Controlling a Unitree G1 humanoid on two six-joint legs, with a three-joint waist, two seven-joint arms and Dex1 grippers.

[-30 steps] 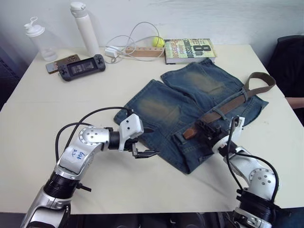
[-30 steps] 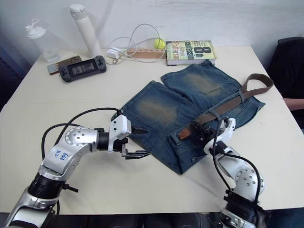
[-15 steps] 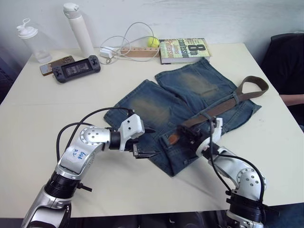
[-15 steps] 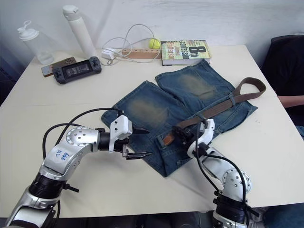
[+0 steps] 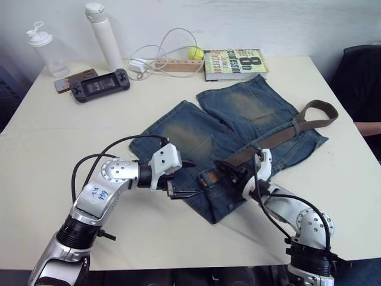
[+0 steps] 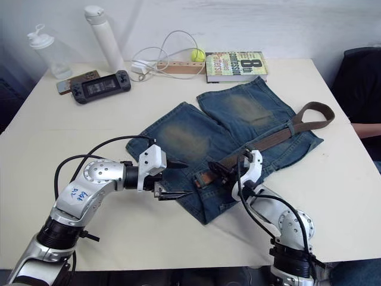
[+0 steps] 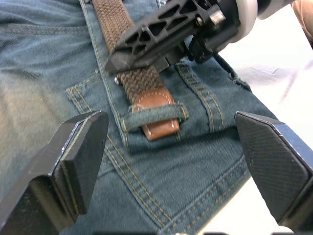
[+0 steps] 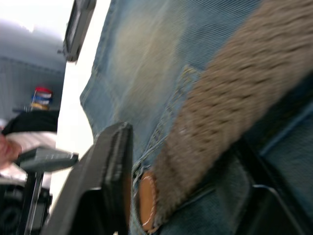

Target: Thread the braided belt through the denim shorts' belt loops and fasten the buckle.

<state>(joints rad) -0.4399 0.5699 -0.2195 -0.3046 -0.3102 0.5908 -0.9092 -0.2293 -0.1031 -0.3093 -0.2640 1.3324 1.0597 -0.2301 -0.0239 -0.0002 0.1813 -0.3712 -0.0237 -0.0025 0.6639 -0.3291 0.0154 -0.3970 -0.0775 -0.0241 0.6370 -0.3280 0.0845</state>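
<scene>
From the head cameras I counted one pair of faded blue denim shorts (image 5: 238, 128) spread flat on the cream table (image 5: 71, 137), and one dark-brown braided belt (image 5: 280, 134) lying along their waistband, its far end curling into a loop off the cloth toward my right. Behind them I made out two bottles, one clear plastic (image 5: 44, 50) and one tall white (image 5: 104, 36), a single black handheld game console (image 5: 99, 85), one paperback book (image 5: 236, 63), one yellow ball (image 5: 195, 53) and one white cable (image 5: 158, 50).

My left gripper (image 5: 183, 177) was reaching in level from the left, forearm low over the table, at the shorts' near edge; its two fingers were spread with nothing between them. My right gripper (image 5: 229, 171) came in from the near right, elbow bent, its fingers part open around the belt on the waistband.

In the left wrist view I saw the belt's tan leather tip (image 7: 157, 115) poking out from under one narrow denim belt loop (image 7: 151, 113), with the right gripper's black finger (image 7: 161, 29) pressed on the braid just beside it.

In the right wrist view the braid (image 8: 230, 117) ran between that gripper's two fingers, loose.
</scene>
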